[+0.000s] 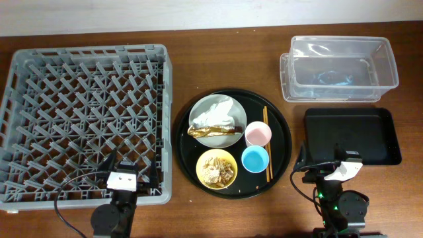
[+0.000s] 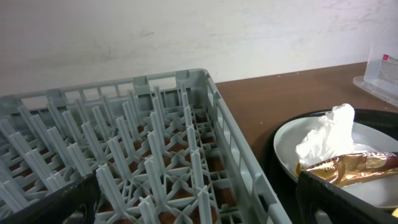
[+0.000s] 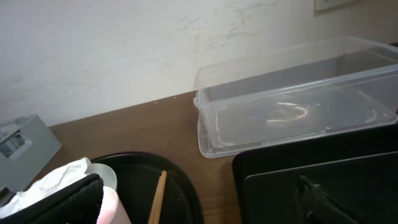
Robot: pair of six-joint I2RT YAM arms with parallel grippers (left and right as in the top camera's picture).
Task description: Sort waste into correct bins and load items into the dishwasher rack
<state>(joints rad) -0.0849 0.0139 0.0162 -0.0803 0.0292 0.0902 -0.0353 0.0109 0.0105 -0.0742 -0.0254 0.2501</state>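
Note:
The empty grey dishwasher rack (image 1: 79, 112) fills the left of the table. On a round black tray (image 1: 281, 165) a grey plate (image 1: 239, 116) holds a crumpled white napkin (image 1: 215, 110) and a gold-brown wrapper (image 1: 211, 131). Beside it are a pink cup (image 1: 258, 134), a light-blue cup (image 1: 254, 158), chopsticks (image 1: 266, 142) and a yellow bowl (image 1: 199, 166) with food scraps (image 1: 218, 168). The clear tub (image 1: 337, 73) and black tray bin (image 1: 350, 135) sit at the right, both empty. My left gripper (image 1: 131, 169) hangs open over the rack's near right corner. My right gripper (image 1: 327, 162) stands open at the black bin's near left corner.
In the left wrist view the rack's pegs (image 2: 155, 143) lie between my open fingers (image 2: 348, 199), with the napkin (image 2: 326, 134) and wrapper (image 2: 348, 167) at right. In the right wrist view the tub (image 3: 292, 106), black bin (image 3: 323, 168) and chopsticks (image 3: 157, 199) lie ahead.

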